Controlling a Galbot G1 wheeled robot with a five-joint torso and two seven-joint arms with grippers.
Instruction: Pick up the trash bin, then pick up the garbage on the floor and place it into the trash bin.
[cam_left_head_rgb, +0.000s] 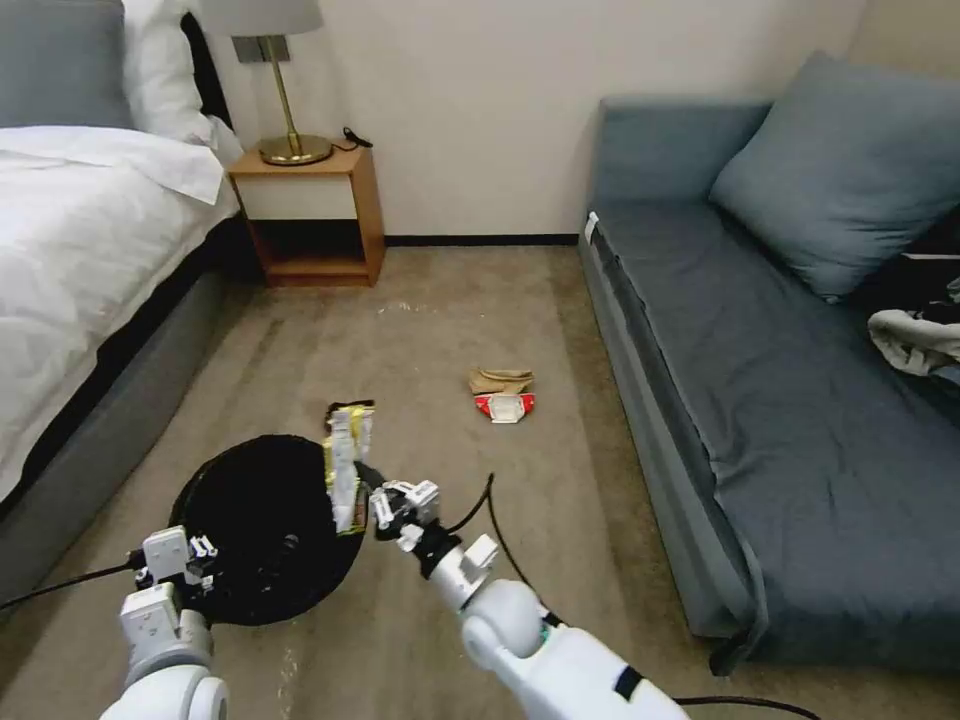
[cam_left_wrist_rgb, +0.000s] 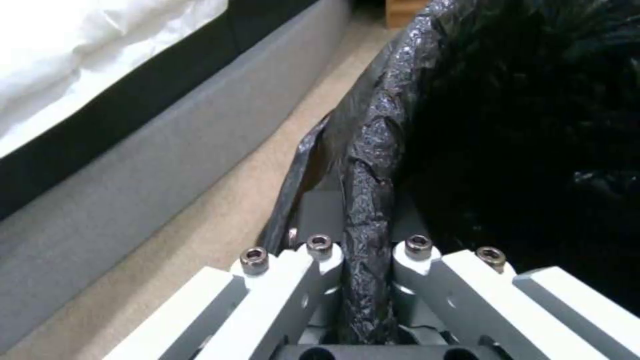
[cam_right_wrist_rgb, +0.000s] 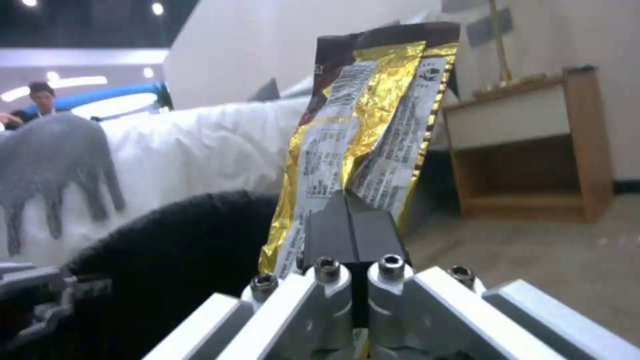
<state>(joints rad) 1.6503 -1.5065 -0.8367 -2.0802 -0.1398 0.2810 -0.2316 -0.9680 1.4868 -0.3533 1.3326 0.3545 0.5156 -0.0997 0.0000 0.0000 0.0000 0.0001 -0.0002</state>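
The trash bin (cam_left_head_rgb: 262, 525), lined with a crinkly black bag, hangs low on the left. My left gripper (cam_left_head_rgb: 195, 562) is shut on its near rim, and the left wrist view shows the bagged rim (cam_left_wrist_rgb: 365, 190) pinched between the fingers. My right gripper (cam_left_head_rgb: 365, 505) is shut on the lower end of a long gold-and-black snack wrapper (cam_left_head_rgb: 347, 462), held upright at the bin's right rim. In the right wrist view the wrapper (cam_right_wrist_rgb: 363, 130) stands up from the closed black pads (cam_right_wrist_rgb: 333, 235), with the bin's black bag (cam_right_wrist_rgb: 160, 260) beside it. A red-and-white packet (cam_left_head_rgb: 505, 406) and crumpled tan paper (cam_left_head_rgb: 500, 380) lie on the carpet ahead.
A bed (cam_left_head_rgb: 70, 250) runs along the left and its grey base (cam_left_wrist_rgb: 133, 165) passes close to the bin. A blue sofa (cam_left_head_rgb: 760, 360) fills the right. A wooden nightstand (cam_left_head_rgb: 310, 215) with a lamp stands at the far wall. Black cables run from my arms.
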